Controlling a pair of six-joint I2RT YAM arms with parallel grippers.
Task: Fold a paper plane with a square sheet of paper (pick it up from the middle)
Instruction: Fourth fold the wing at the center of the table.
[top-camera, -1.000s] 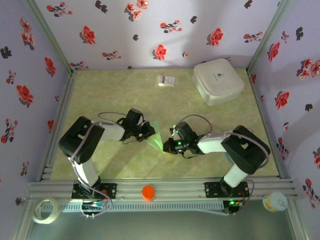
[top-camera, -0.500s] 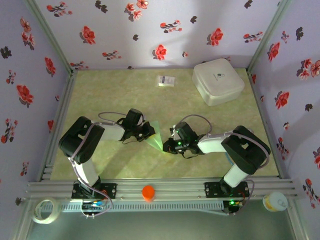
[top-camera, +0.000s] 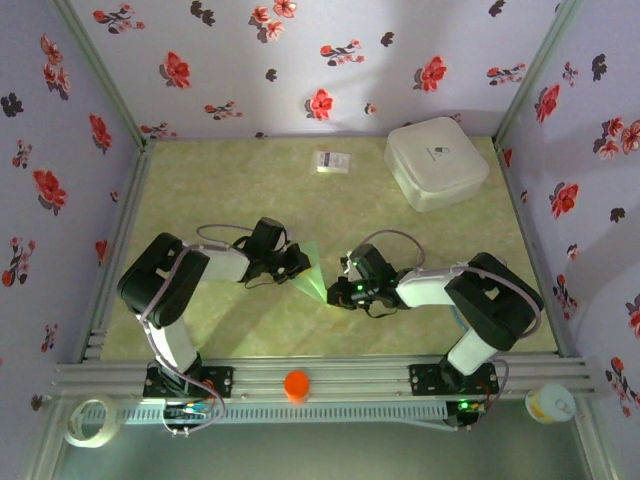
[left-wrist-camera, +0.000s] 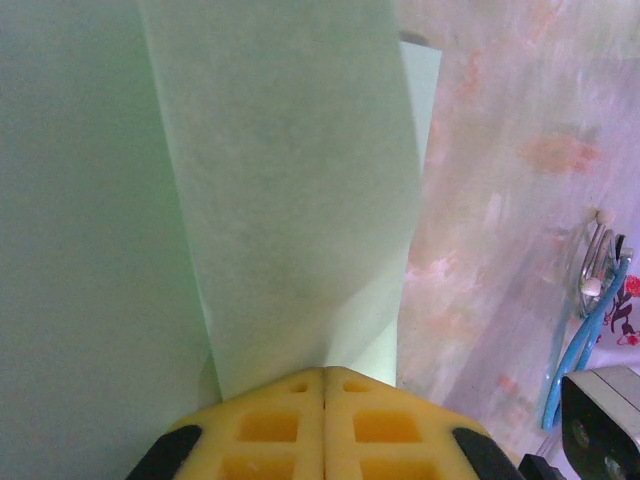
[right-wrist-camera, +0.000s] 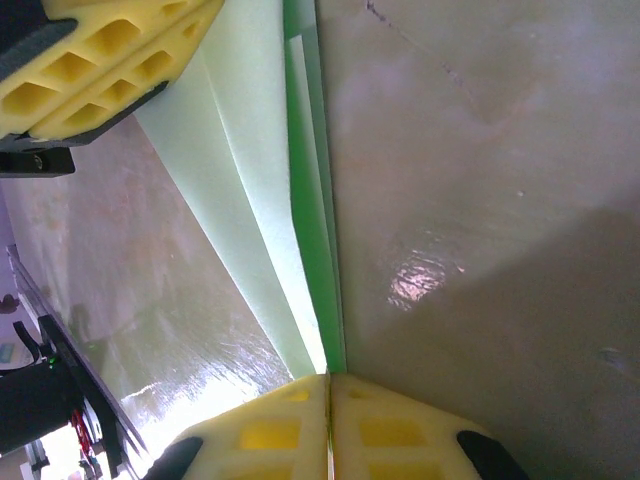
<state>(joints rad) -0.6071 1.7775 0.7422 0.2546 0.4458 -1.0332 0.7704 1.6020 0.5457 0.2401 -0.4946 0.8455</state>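
Between the 2 arms, near the middle of the counter (top-camera: 230, 180), the paper (top-camera: 314, 272) stood as a narrow wedge tapering toward the near end, not as a flat square. The left gripper (left-wrist-camera: 323, 388) was closed tight on 1 side of it, yellow pads pressed together with the folded edge pinched between them. The right gripper (right-wrist-camera: 328, 392) was clamped the same way on the opposite edge. Whether the paper touched the counter could not be told.

Judging by the shape, the task looked well along. The right wrist view showed at least 3 stacked layers running along 1 long, straight crease, so the main folds seemed made. What was left was probably pressing that crease and opening the wings, though the finished form could not be confirmed from these angles.

The paper was thin, matte and pale mint, faintly fibrous up close, and it glowed bright green where light came through a single layer. Its creases were sharp and its flaps bowed slightly, as light paper does. The pads were a soft-looking yellow material with square recesses. The counter was glossy and marbled in green and pink, and it carried a bright reflection. A rounded white box (top-camera: 437, 162) and a small printed card (top-camera: 331, 161) lay well apart at the back.
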